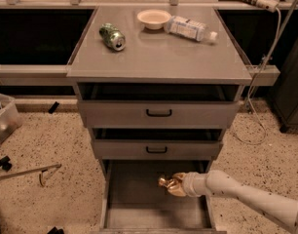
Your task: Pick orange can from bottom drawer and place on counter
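The orange can [167, 183] is small, shiny and golden. It is held in my gripper [174, 185] over the right middle of the open bottom drawer [134, 206], just below the middle drawer's front. The gripper is shut on the can, and my white arm [246, 199] reaches in from the lower right. The can looks lifted off the drawer's flat grey floor. The counter [158, 57] is the wide grey slab above the three drawers.
On the counter lie a green can [113, 36] at the left, a cream bowl [154, 18] and a plastic bottle [190, 29] at the back. Two shallower drawers with black handles [158, 113] [156, 149] stick out above the bottom drawer. A plastic bin [3, 121] and tools lie on the floor at the left.
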You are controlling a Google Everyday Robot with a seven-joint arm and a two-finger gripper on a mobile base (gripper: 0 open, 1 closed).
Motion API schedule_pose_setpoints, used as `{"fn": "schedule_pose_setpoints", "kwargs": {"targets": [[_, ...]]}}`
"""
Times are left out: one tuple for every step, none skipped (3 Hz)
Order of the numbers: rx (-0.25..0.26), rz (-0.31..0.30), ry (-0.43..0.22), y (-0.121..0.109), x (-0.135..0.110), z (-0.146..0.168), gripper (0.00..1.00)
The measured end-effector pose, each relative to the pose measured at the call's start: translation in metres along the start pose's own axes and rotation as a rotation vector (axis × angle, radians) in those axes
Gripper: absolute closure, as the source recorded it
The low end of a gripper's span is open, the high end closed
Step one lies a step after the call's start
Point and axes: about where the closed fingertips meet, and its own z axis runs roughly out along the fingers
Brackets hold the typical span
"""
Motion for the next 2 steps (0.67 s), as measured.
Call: {"fn": "schedule_pose_setpoints", "kwargs": {"targets": [[0.008, 0.028, 0.007, 0.000, -0.017, -0.040, 1.00], [0.032, 0.005, -0.016, -0.007, -0.067, -0.121, 1.00]]}}
